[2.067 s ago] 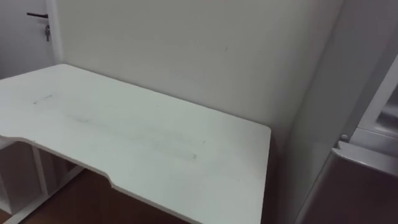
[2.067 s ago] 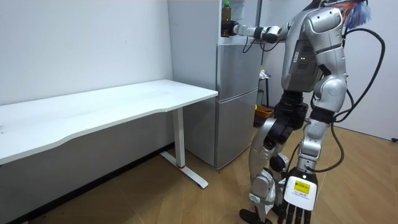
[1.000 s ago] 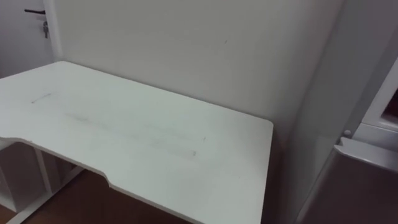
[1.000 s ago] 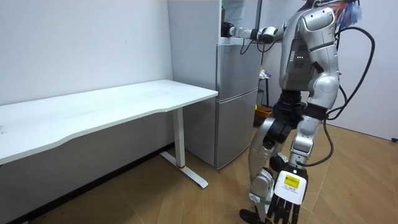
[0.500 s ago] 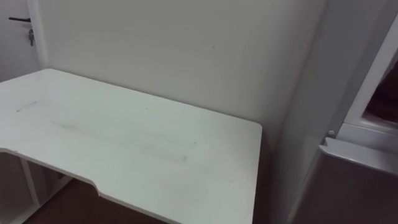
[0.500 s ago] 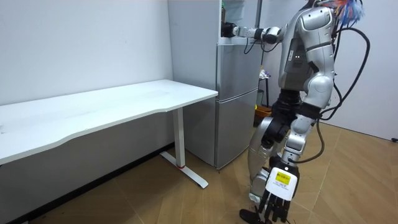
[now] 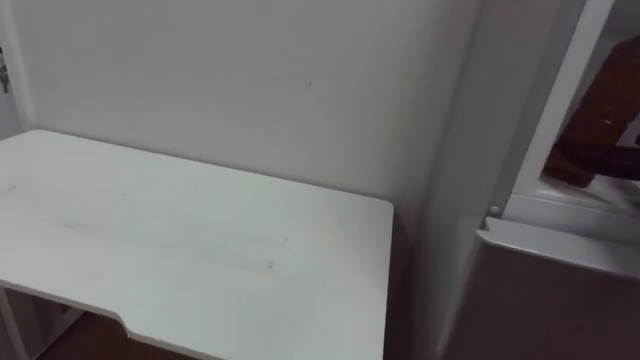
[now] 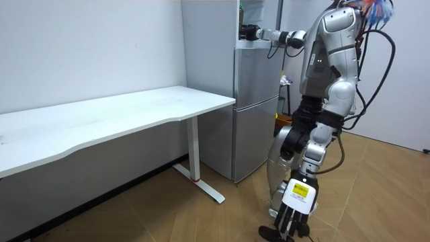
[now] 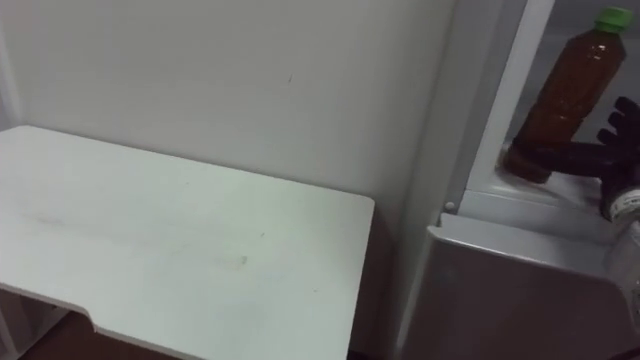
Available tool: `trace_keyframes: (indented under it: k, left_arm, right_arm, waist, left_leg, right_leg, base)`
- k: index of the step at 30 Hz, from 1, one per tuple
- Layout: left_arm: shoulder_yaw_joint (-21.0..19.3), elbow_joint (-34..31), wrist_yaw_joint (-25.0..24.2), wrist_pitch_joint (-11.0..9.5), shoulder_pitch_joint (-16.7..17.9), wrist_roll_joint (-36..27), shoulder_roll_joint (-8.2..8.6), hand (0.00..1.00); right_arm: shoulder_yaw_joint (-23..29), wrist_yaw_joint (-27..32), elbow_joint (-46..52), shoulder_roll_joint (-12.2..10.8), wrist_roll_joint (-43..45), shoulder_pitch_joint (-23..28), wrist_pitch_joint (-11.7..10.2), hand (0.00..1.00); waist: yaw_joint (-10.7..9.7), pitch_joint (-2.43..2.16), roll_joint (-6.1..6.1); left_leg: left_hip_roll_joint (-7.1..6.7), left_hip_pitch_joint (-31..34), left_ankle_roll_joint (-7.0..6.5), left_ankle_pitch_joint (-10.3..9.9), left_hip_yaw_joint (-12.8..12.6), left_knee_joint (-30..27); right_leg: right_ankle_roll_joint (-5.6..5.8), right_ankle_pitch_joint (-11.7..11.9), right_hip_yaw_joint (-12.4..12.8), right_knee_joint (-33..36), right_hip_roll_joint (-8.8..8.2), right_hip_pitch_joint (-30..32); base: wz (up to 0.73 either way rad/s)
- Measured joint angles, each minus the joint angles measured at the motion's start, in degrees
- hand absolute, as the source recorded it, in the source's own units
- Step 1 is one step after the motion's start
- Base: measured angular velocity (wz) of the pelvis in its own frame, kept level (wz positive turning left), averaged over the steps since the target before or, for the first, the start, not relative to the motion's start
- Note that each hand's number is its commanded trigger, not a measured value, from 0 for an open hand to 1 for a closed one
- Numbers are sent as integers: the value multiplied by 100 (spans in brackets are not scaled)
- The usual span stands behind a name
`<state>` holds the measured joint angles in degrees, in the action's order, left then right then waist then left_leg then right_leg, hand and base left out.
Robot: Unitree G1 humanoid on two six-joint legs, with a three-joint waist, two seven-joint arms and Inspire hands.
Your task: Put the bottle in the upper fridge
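Observation:
A brown tea bottle (image 9: 567, 95) with a green cap stands upright inside the fridge's upper compartment (image 9: 500, 120); in the left eye view the bottle (image 7: 600, 115) shows as a brown shape. My right hand (image 9: 590, 158) reaches in from the right, its dark fingers straight and lying at the bottle's base, open. In the room view that right hand (image 8: 250, 31) is stretched out to the top of the grey fridge (image 8: 255, 114). My left hand (image 8: 291, 214) hangs low by my legs with straight fingers, holding nothing. I stand right in front of the fridge.
A white desk (image 9: 160, 240) stands against the wall just left of the fridge, its corner close to the fridge's side. The lower fridge door (image 9: 510, 290) is closed. Bare wooden floor (image 8: 376, 195) lies behind me.
The eye view has swung right, bringing the upper compartment, the bottle and my right hand into sight. My body has leaned closer to the fridge and my left hand has swung forward.

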<state>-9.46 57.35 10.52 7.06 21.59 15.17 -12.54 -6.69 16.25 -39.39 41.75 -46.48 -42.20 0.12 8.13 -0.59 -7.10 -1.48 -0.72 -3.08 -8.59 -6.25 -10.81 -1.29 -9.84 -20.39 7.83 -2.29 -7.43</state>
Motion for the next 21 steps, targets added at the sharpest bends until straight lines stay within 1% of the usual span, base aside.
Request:
trace_keyframes:
  k: [1, 2, 5, 8, 15, 18, 20, 21]
  left_arm:
    - [0, -2, 1, -3, -19, 2, 22, 0]
    - [1, 5, 1, -2, -43, 2, 36, 0]
    - [0, 12, 1, -1, -73, 2, 40, 0]
    - [0, 10, 0, 8, -72, 3, 46, 0]
    - [-101, -2, 1, 6, -77, 17, 59, 0]
    - [-155, -5, 10, 3, -77, 33, 79, 0]
    - [-220, -1, 20, -12, -90, 31, 77, 0]
    - [-224, 6, 22, -16, -90, 31, 77, 0]
  right_arm:
    - [108, 13, 110, 0, -2, 82, 0, 0]
    - [175, 66, 162, 0, -6, 138, 0, 0]
    - [356, 172, 490, -19, -29, 355, 1, 0]
    - [388, 198, 784, -21, -51, 477, 1, 0]
    - [444, 262, 1201, -87, -45, 605, 2, 0]
    - [627, 454, 1553, -87, 12, 669, 2, 0]
    - [876, 561, 2222, -111, 301, 1016, -11, 0]
    - [882, 584, 2365, -112, 400, 1086, -18, 0]
  waist:
    - [-11, 6, 4]
    - [-21, 22, 8]
    - [-31, 37, 25]
    - [-54, 47, 49]
    - [-163, 37, 64]
    - [-182, 17, 88]
    - [-180, 13, 91]
    - [-180, 10, 97]
  left_leg:
    - [-1, -7, 0, 0, -3, 11]
    - [-1, -25, -1, -1, -4, 24]
    - [2, -52, 1, -2, -19, 60]
    - [12, -52, 1, -2, -74, 80]
    - [24, -62, 0, -3, -142, 112]
    - [28, -73, -2, -2, -174, 109]
    - [35, -78, -1, -2, -180, 92]
    - [38, -78, 0, -2, -184, 93]
  right_leg:
    - [3, 2, 0, 3, -1, -5]
    - [3, 2, 1, 8, -1, -13]
    - [4, 2, 58, 15, 4, -12]
    - [4, 2, 122, 27, 6, 24]
    - [5, 2, 170, 79, -1, 77]
    - [5, 2, 200, 86, -3, 117]
    - [4, 3, 206, 95, 2, 142]
    - [4, 4, 208, 102, 2, 139]
  base:
    - [0]
    - [0]
    - [-4]
    - [-8]
    - [-6]
    - [-6]
    - [-2]
    - [-5]
